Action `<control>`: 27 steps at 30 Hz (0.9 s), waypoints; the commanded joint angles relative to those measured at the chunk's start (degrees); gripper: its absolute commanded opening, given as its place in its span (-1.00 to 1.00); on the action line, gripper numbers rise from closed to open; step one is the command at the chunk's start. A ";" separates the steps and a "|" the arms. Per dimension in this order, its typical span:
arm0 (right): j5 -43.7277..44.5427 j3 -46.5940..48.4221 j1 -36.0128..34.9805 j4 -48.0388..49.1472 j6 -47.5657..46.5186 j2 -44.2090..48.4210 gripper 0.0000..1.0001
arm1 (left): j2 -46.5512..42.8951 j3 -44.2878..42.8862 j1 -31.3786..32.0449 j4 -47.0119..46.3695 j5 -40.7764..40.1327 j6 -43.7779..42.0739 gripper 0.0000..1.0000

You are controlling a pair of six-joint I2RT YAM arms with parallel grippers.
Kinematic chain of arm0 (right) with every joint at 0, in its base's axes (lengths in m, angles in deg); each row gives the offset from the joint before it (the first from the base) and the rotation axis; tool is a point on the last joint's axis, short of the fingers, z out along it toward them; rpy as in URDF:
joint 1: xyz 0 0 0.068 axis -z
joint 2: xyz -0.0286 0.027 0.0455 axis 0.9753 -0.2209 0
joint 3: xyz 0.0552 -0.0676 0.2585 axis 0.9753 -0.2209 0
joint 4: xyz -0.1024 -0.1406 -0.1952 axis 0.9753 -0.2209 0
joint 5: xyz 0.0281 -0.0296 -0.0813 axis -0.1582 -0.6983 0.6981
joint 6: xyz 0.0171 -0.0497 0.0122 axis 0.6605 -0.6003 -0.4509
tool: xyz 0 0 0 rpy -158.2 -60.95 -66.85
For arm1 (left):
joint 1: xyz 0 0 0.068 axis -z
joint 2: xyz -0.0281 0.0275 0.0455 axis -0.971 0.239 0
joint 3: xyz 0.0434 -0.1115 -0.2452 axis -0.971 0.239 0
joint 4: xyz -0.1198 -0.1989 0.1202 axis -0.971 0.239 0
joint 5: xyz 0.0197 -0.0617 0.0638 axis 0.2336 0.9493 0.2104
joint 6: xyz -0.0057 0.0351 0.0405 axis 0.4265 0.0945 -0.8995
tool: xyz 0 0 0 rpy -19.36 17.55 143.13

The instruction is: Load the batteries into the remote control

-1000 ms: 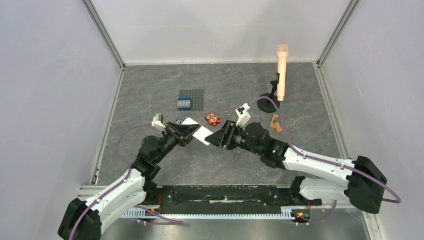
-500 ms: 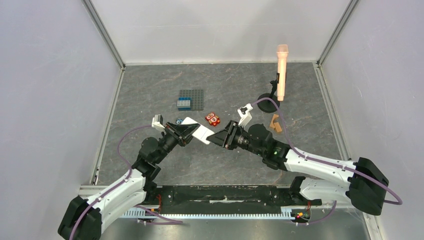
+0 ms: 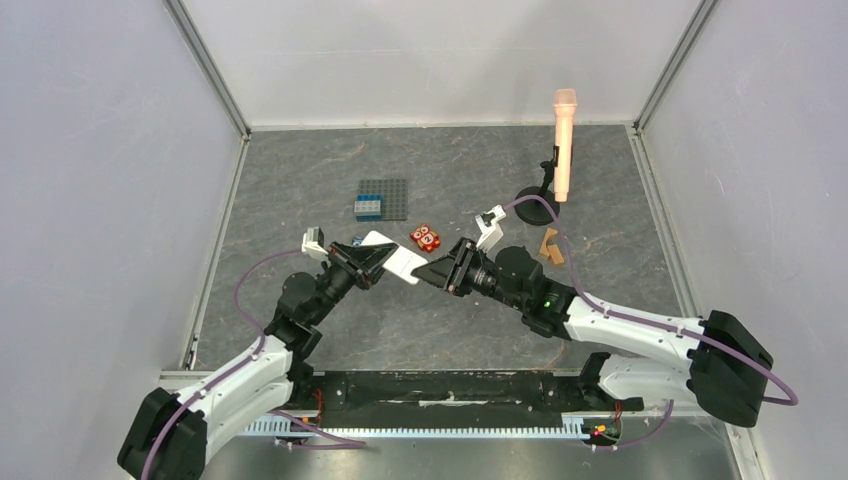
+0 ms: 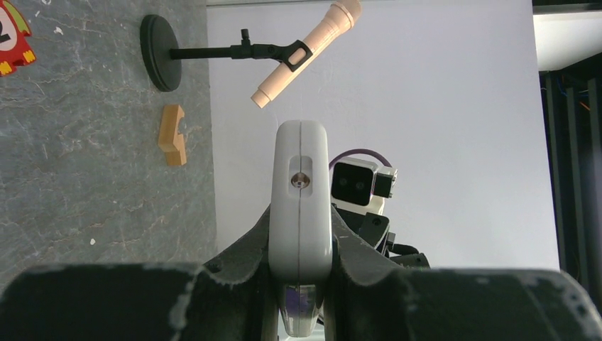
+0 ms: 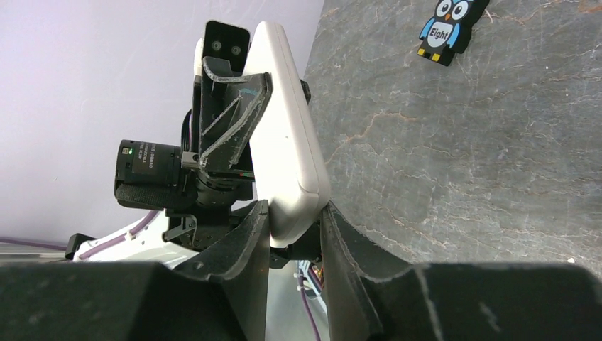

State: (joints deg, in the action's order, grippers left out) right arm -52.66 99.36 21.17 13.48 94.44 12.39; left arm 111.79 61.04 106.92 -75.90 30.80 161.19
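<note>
The white remote control (image 3: 396, 258) hangs above the table's middle, held between both arms. My left gripper (image 3: 374, 262) is shut on its left end; the left wrist view shows the remote's narrow end (image 4: 300, 199) clamped between my left gripper's (image 4: 300, 280) dark fingers. My right gripper (image 3: 426, 270) is closed on the remote's right end; in the right wrist view the remote (image 5: 284, 142) sits between the fingers of that gripper (image 5: 293, 234), touching both. No battery shows in any view.
A red owl toy (image 3: 425, 238) and a blue owl toy (image 3: 358, 241) lie just behind the remote. A grey baseplate with blue bricks (image 3: 385, 197) is further back. A microphone on a black stand (image 3: 564, 145) and brown wooden pieces (image 3: 549, 246) are at the right.
The right gripper has slid slightly left along the remote's end. The remote and left gripper have shifted a little up and left. The left grip has held, and the right gripper has closed on the remote.
</note>
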 commanded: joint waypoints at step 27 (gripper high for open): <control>-6.21 -0.53 0.76 12.45 1.66 -7.05 -0.69 | 6.35 -12.03 1.62 -4.05 36.27 -8.63 -0.96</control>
State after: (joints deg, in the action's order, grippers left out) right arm -54.19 98.03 23.44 22.07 97.83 8.57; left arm 119.42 54.42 102.96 -77.56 39.57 154.30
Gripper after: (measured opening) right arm 0.292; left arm 0.276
